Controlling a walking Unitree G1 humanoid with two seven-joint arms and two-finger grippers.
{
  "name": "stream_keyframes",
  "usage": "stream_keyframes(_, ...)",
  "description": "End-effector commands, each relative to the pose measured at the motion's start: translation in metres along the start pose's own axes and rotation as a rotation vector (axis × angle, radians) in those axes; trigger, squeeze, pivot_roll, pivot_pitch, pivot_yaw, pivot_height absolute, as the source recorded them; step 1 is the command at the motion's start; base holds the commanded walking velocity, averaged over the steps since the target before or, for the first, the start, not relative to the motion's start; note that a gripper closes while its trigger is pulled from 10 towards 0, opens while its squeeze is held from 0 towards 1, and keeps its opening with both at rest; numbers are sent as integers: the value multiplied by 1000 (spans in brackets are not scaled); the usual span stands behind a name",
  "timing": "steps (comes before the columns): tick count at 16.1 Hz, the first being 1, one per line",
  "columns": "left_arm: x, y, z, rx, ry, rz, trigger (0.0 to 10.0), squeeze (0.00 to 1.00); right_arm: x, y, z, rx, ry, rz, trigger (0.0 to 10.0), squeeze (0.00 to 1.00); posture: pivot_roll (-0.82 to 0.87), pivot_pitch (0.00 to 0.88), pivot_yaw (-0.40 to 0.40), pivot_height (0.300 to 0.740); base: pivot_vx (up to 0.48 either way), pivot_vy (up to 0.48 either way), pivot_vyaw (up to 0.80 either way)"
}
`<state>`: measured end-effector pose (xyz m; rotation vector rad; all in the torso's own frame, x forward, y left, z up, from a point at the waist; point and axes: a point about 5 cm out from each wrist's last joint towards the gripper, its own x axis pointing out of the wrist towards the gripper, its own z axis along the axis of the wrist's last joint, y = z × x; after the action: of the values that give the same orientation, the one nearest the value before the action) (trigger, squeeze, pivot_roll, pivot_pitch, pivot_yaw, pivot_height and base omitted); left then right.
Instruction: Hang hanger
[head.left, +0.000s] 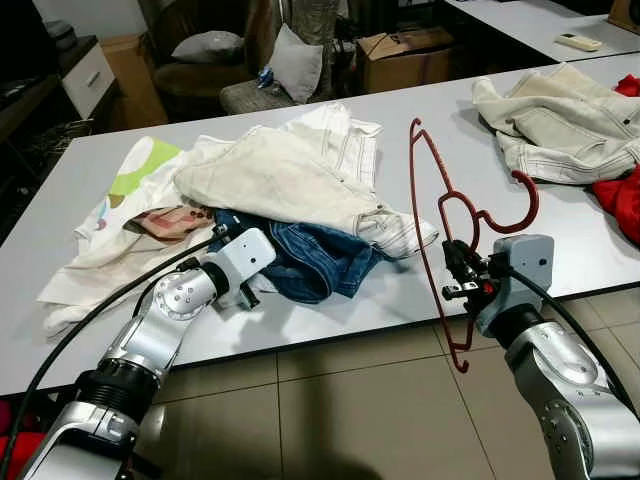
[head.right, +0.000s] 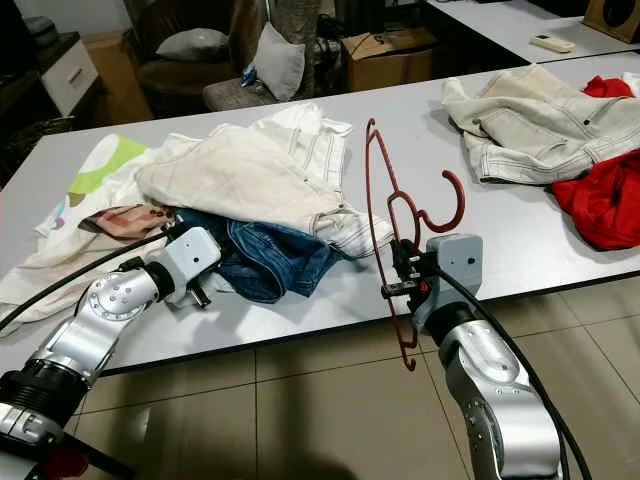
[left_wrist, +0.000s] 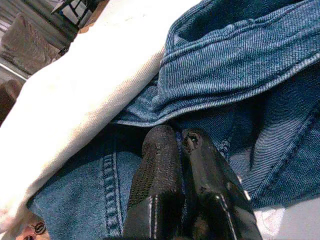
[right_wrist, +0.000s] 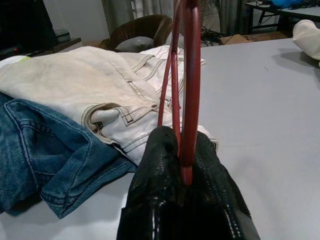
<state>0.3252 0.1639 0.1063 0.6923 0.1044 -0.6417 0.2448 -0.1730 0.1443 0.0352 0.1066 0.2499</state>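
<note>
Broadly, the long pale grey desk (head.left: 560, 225) carries a heap of cream trousers (head.left: 290, 170) over blue denim jeans (head.left: 310, 262) near its front edge, and a cream jacket (head.left: 560, 120) toward its right end. Over the front edge, the thin red wire hanger (head.left: 430, 215) stands upright, clamped in the right gripper (head.left: 462, 280). Against the denim, the left gripper (left_wrist: 181, 150) has its fingers pressed together.
</note>
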Motion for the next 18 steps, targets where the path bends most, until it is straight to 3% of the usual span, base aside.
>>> stream_keyframes(1,0,7,0,9,8,28,0,0,2,2,2,-5,-14,12,10000,0,-170,0,131,740,0,0,0)
stream_keyframes(4,2,18,10,-33,-61,89,0,0,0,1,2,-4,-15,2,10000,0,-172,0,135,740,0,0,0)
stream_keyframes(6,1,42,30,-99,-166,179,0,0,0,0,3,-3,-18,-4,10000,0,-167,0,135,740,0,0,0)
stream_keyframes(8,-2,59,47,-103,-236,227,0,0,0,0,4,-9,-21,7,10000,0,-161,0,142,740,0,0,0)
stream_keyframes(9,-5,71,61,-94,-285,256,0,0,-1,-1,8,-1,-37,49,10000,0,-154,0,147,740,0,0,0)
stream_keyframes(13,-11,100,96,-10,-363,299,0,0,-29,28,48,108,-152,544,10000,0,-134,0,150,740,0,0,0)
stream_keyframes(15,-12,104,98,48,-346,301,0,0,-43,35,46,81,-67,722,10000,0,-132,0,147,740,0,0,0)
stream_keyframes(17,-17,113,97,56,-334,337,0,0,-49,32,27,59,106,741,10000,0,-136,0,148,740,0,0,0)
stream_keyframes(18,-19,117,96,53,-332,354,0,0,-48,31,21,61,138,716,10000,0,-136,0,148,740,0,0,0)
